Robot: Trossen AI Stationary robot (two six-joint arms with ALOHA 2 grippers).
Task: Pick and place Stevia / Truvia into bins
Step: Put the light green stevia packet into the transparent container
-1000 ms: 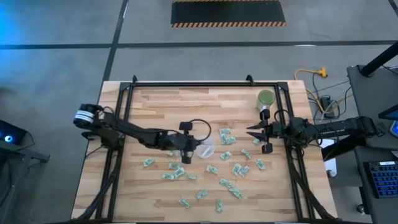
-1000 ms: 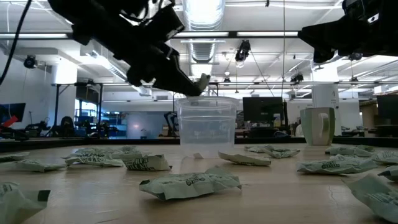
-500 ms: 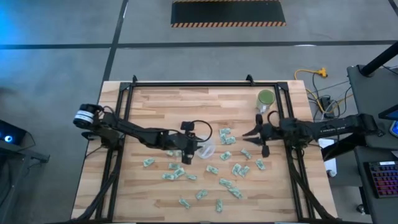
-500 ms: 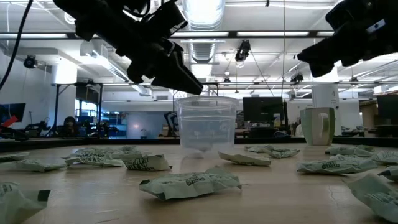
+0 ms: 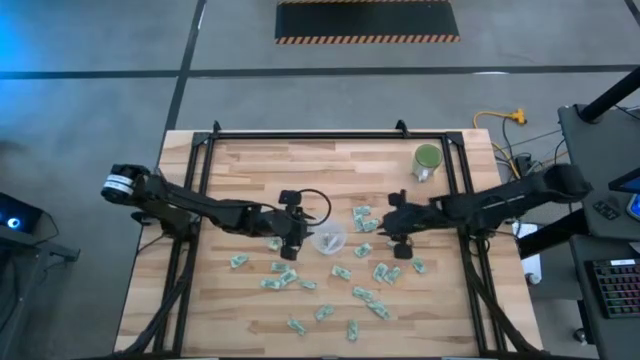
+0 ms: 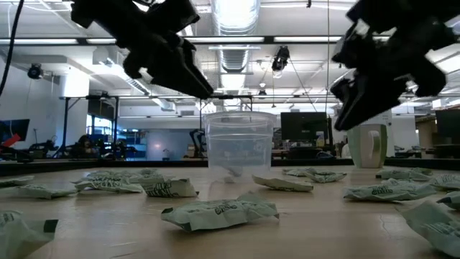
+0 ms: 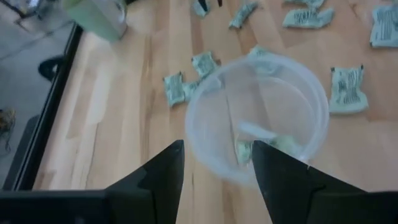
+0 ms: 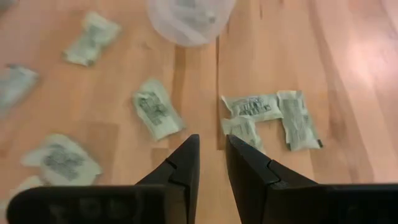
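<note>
1. Centrally on the wooden table (image 5: 250, 170), the clear bin (image 5: 328, 240) is standing upright, holding a packet or two at its bottom.
2. Just beside the bin, the left gripper (image 5: 291, 232) is hovering with its fingers (image 7: 163, 171) spread apart, grasping nothing.
3. Across from it, the right gripper (image 5: 397, 229) is hanging low over the scattered Stevia packets (image 5: 378, 272), its fingers (image 8: 183, 163) nearly together, with only a thin gap and nothing between them.
4. Farther back, a green mug (image 5: 427, 160) is sitting near the table's right edge.
</note>
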